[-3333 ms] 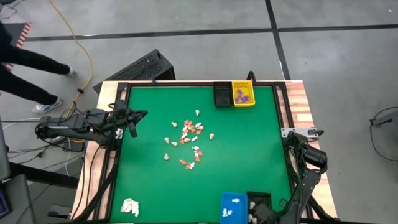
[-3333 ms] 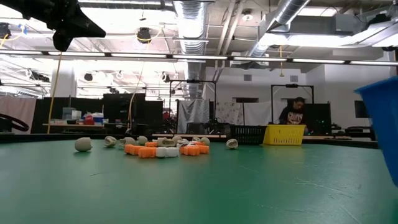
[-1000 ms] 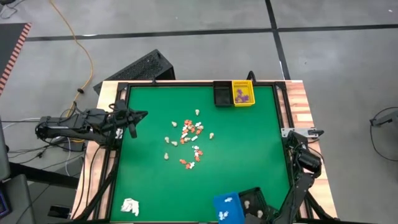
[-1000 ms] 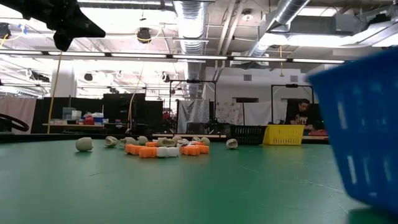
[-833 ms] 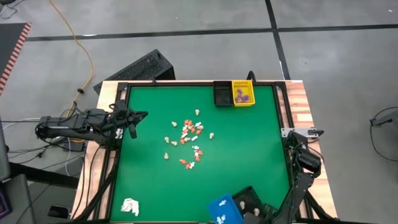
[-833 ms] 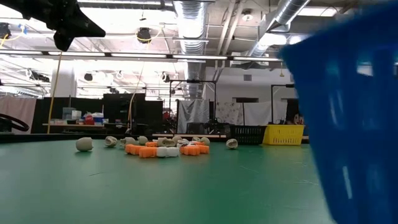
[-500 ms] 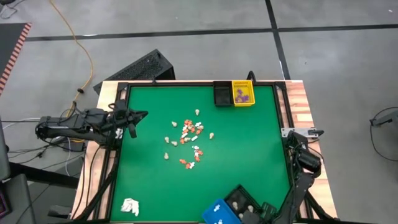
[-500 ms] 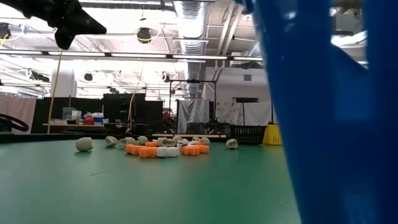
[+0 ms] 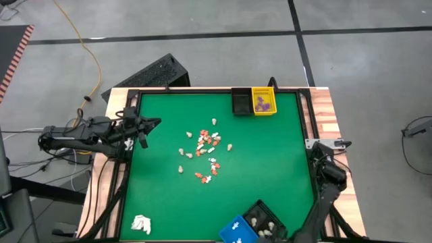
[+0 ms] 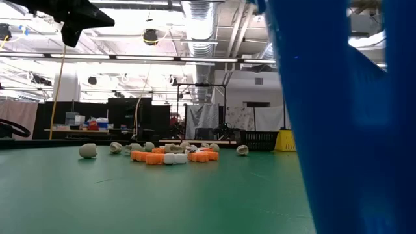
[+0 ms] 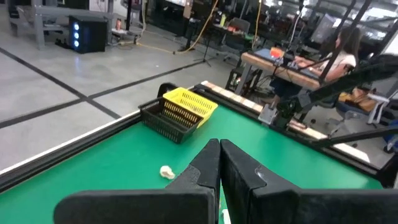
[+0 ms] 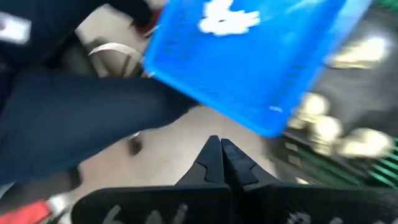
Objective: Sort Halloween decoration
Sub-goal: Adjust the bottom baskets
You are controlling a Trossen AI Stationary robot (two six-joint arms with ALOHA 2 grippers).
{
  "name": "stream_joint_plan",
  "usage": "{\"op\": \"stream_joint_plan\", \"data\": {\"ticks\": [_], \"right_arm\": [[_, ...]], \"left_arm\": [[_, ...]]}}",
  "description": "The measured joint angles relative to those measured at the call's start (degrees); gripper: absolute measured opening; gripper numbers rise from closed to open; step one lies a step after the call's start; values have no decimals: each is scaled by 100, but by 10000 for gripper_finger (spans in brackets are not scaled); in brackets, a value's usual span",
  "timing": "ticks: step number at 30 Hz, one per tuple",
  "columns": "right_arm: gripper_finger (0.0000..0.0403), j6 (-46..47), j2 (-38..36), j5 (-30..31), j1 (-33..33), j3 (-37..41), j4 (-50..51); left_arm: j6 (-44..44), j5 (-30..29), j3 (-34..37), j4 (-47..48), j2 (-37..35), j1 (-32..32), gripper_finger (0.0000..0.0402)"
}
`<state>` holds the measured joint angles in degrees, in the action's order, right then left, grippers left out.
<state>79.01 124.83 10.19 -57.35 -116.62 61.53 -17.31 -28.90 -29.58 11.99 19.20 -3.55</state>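
The Halloween decoration pieces [image 9: 206,152], orange, white and cream, lie scattered at mid-table and show as a low row [image 10: 172,156] in the low view. Purple pieces lie in the yellow basket [image 9: 264,102] at the far edge. At the near edge, a blue basket [image 9: 236,231] holds white pieces [image 12: 227,18] and a black basket [image 9: 263,217] holds cream ones [image 12: 323,124]. My right gripper [image 12: 219,144], shut, hovers by these two baskets. My left gripper [image 9: 145,127] waits shut and level above the table's left side. My right gripper's shut fingertips [image 12: 211,149] show just short of the blue basket's corner [image 12: 267,127]. Whether they touch it I cannot tell.
An empty-looking black basket [image 9: 241,102] stands next to the yellow one. A white wad [image 9: 141,224] lies at the near left corner. The blue basket's wall [image 10: 344,117] blocks the right half of the low view. A person sits at a desk [image 11: 345,46] beyond the table.
The blue and black baskets have slid together along the near edge toward the table's left and turned askew. The blue one has come close to the low camera and now fills that view's right side. The scattered pieces have stayed where they were.
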Motion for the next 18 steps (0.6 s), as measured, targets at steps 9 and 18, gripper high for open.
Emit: {"op": "stream_joint_plan", "data": {"ticks": [9, 18], "right_arm": [[0, -971, 393, -1321, 317, 9, -576], [0, -1325, 337, -1310, 447, -105, -415]], "left_arm": [[50, 263, -2, 11, 105, 0, 0], [141, 314, -2, 33, 102, -2, 0]]}}
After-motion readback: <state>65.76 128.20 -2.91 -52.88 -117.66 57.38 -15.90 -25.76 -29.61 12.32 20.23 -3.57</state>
